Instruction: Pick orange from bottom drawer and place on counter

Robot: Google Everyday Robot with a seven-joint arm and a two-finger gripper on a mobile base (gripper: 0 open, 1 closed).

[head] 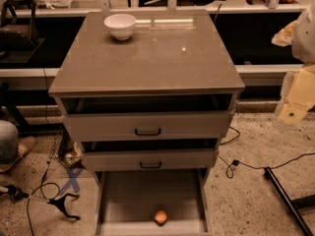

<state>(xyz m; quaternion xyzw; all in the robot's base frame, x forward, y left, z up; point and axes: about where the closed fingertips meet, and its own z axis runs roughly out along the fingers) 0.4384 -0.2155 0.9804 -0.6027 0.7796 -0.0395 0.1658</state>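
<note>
1. Well, from my station I see the orange (161,217) lying on the floor of the bottom drawer (125,198), close to its front edge and about midway across.
2. The bottom drawer is pulled far out; the two upper drawers (147,127) above it stand slightly open, dark handles facing me.
3. The counter (147,63) carries one white bowl (120,25), upright near its far left corner.
4. The gripper (295,100) hangs at the right edge of my view, beside the cabinet at about counter height, well apart from the orange and touching nothing I can see.
5. Whether the jaws are spread or pressed together, I cannot tell.
</note>
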